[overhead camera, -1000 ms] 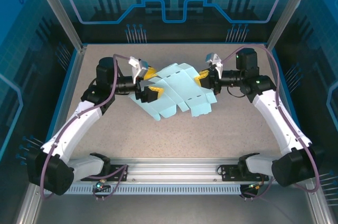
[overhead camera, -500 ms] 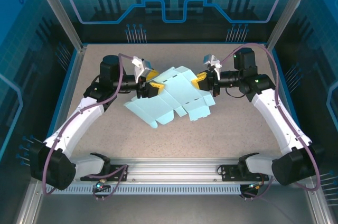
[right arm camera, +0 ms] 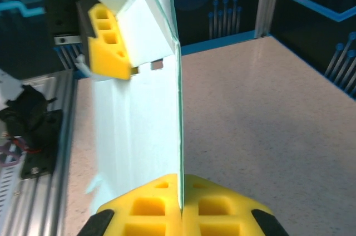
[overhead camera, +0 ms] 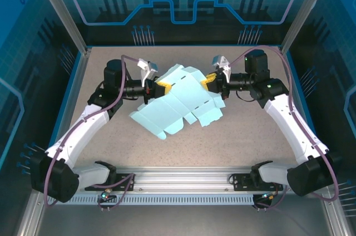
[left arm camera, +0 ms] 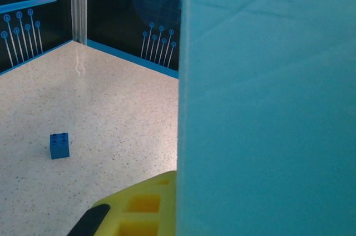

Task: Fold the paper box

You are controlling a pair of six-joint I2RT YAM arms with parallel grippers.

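Pale-blue card, the paper box (overhead camera: 177, 105) slopes between both arms, its lower flaps perhaps touching the desk (overhead camera: 239, 136). The left pincer (overhead camera: 162, 87) and the right pincer (overhead camera: 209, 80) each clamp an opposite edge.

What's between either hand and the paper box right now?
Nothing visible. The left hand and the right hand are each shut on opposite edges of the paper box. The small blue cube sits on the table, apart from the sheet.
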